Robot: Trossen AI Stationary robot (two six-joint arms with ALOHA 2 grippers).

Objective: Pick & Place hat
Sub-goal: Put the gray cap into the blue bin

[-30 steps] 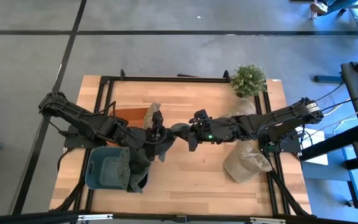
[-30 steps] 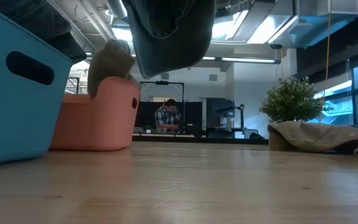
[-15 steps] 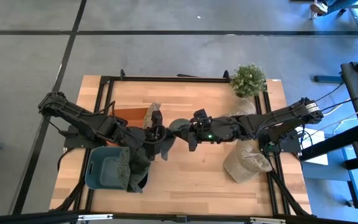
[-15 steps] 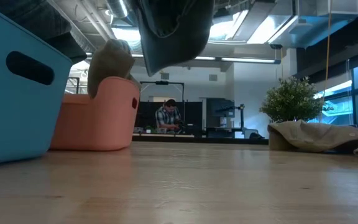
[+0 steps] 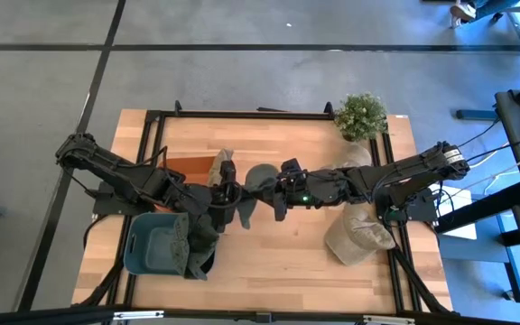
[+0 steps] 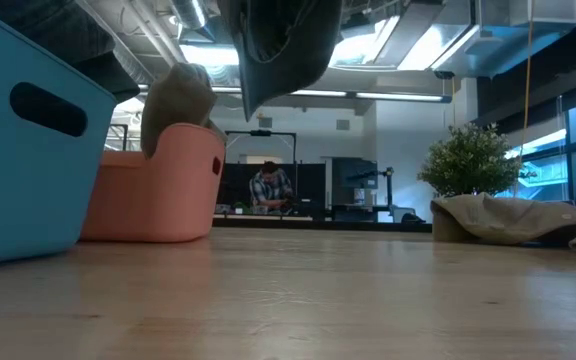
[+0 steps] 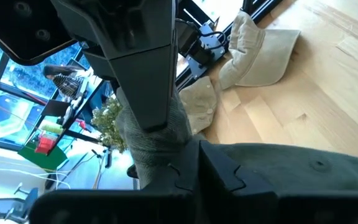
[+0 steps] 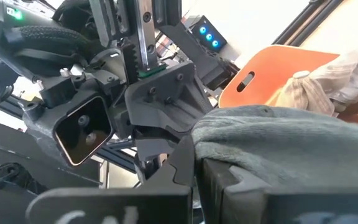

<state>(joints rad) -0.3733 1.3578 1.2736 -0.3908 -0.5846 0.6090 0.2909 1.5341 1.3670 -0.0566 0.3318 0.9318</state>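
A dark grey-green hat (image 5: 256, 183) hangs in mid-air over the middle of the table, between my two grippers. My left gripper (image 5: 233, 193) reaches in from the table's left and is shut on the hat's left side. My right gripper (image 5: 274, 191) comes from the table's right and is shut on its right side. In the low view the hat (image 6: 280, 45) sags from the top of the picture, well above the tabletop. A blue bin (image 5: 156, 244) stands at the near left and an orange bin (image 5: 188, 166) behind it. My left gripper pinches the hat's cloth (image 7: 166, 149) between its two fingers, coming nearly level from the table's left. The hat is lifted clear and sags below the hold. My right gripper pinches the hat's cloth edge (image 8: 229, 144) between its two fingers, coming nearly level from the table's right. The hat hangs clear of the table; one layer or several, I cannot tell.
The blue bin holds dark hats. A beige hat (image 5: 223, 162) lies over the orange bin's rim. More beige hats (image 5: 359, 236) lie at the table's right, one (image 5: 355, 155) by a potted plant (image 5: 361, 116) at the far right corner. Bare wood lies under the hanging hat.
My left gripper has shut on the hat's left side while both arms kept their place. The hat's hanging part has drawn in narrower and shifted a little, still clear of the table.
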